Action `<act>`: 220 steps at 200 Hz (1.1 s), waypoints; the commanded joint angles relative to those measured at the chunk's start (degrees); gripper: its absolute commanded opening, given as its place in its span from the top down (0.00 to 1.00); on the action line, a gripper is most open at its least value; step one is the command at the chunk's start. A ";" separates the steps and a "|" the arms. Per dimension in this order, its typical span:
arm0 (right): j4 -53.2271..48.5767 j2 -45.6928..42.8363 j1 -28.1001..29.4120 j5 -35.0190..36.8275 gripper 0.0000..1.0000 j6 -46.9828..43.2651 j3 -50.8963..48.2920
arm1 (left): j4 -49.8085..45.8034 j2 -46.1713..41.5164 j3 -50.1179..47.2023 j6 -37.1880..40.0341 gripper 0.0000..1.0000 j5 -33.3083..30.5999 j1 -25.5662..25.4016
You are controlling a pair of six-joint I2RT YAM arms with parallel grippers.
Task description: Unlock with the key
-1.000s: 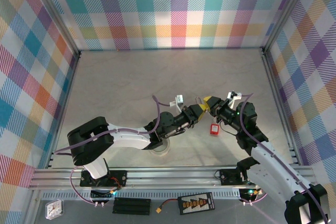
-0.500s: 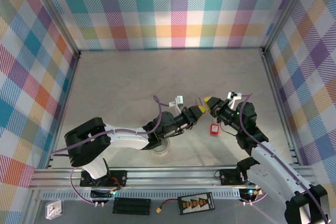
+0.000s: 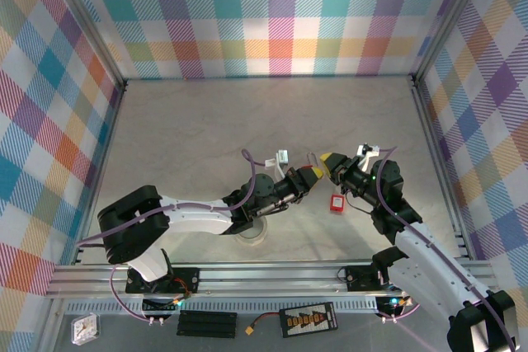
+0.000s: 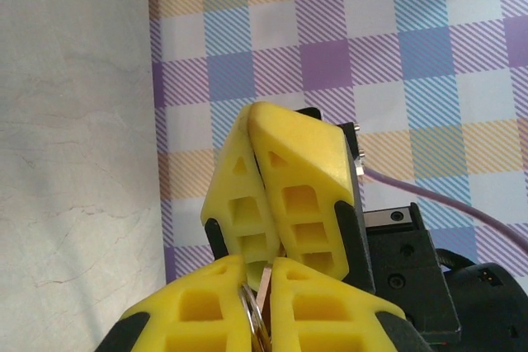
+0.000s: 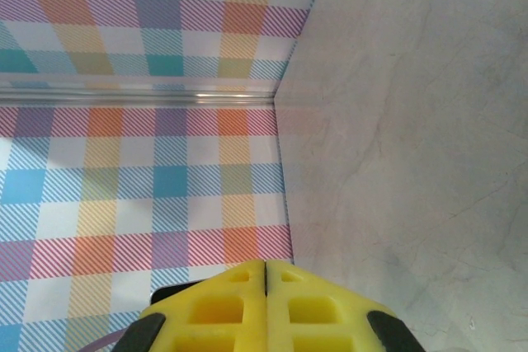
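Left gripper [image 4: 261, 276] pinched tight on key [image 4: 265, 296], blade poking out from its tips toward right gripper [image 5: 266, 284]. Right one is closed flat, nothing seen in it. Small red thing on table [image 3: 206, 138], just on the near side of the right gripper, is probably the lock [image 3: 337, 202]; too small to be sure. To do it well: right pins the lock first, then line blade with keyhole, push straight, twist last. Count: one key, one lock, two grippers.
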 commanded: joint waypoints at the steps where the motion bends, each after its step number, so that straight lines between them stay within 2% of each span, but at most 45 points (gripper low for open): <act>1: -8.04 0.00 0.17 0.41 0.89 -3.09 3.07 | 2.79 -4.05 1.53 3.17 1.00 1.93 -0.16; 13: -15.09 -0.33 0.08 1.21 0.65 -6.29 6.20 | 1.60 -5.74 0.08 3.61 1.00 1.19 0.17; 27: -30.65 -0.65 0.04 4.87 0.38 -12.99 13.06 | -0.83 -8.83 -2.53 3.82 1.00 -0.01 0.98; 37: -42.41 0.29 -0.01 8.78 0.28 -17.06 18.22 | -3.74 -11.65 -4.52 4.46 1.00 -1.10 1.55; 46: -51.07 1.89 -0.11 11.98 0.25 -20.52 22.22 | -7.47 -14.73 -6.13 5.53 1.00 -2.37 1.95; 71: -65.40 8.54 -0.11 15.66 0.21 -27.53 27.85 | -20.23 -24.17 -8.13 10.91 1.00 -6.92 2.27; 98: -70.19 18.43 -0.11 14.77 0.24 -31.90 28.25 | -26.54 -31.71 -10.08 16.07 1.00 -10.98 2.99; 129: -67.92 25.39 -0.07 19.03 0.32 -33.60 26.31 | -23.92 -35.22 -13.09 18.64 1.00 -11.15 4.39; 163: -62.52 33.57 0.16 17.62 0.41 -35.24 24.19 | -18.63 -35.52 -15.01 20.52 1.00 -11.56 4.90; 220: -54.47 40.54 0.41 19.10 0.43 -36.52 22.34 | -10.14 -33.54 -16.61 20.66 1.00 -11.42 5.04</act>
